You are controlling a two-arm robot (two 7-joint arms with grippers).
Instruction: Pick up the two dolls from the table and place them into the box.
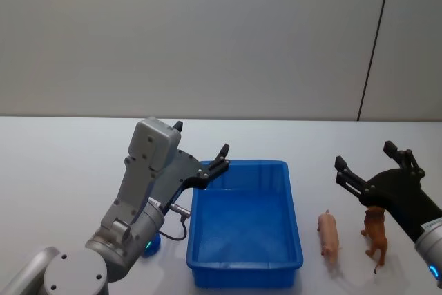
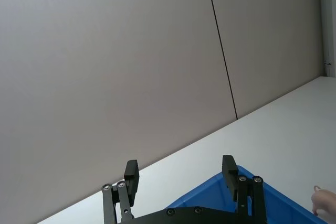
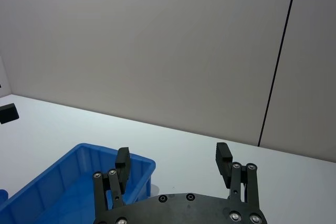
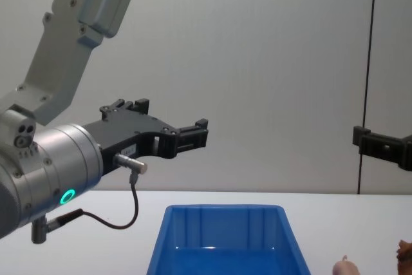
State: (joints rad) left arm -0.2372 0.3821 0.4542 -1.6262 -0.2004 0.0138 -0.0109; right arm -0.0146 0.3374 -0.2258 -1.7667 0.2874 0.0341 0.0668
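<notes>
Box (image 1: 243, 266) glossy blue, pink doll (image 1: 329, 233), brown doll (image 1: 376, 234)

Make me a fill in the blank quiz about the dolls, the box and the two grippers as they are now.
The pink doll and the brown doll are on the table on the robot's ____ side of the box.
The number of dolls inside the box is ____.
The right gripper, fingers open, hangs nearest the ____ doll.
The left gripper, by the box's left rim, has fingers ____.
Missing words: right; zero; brown; open.
</notes>
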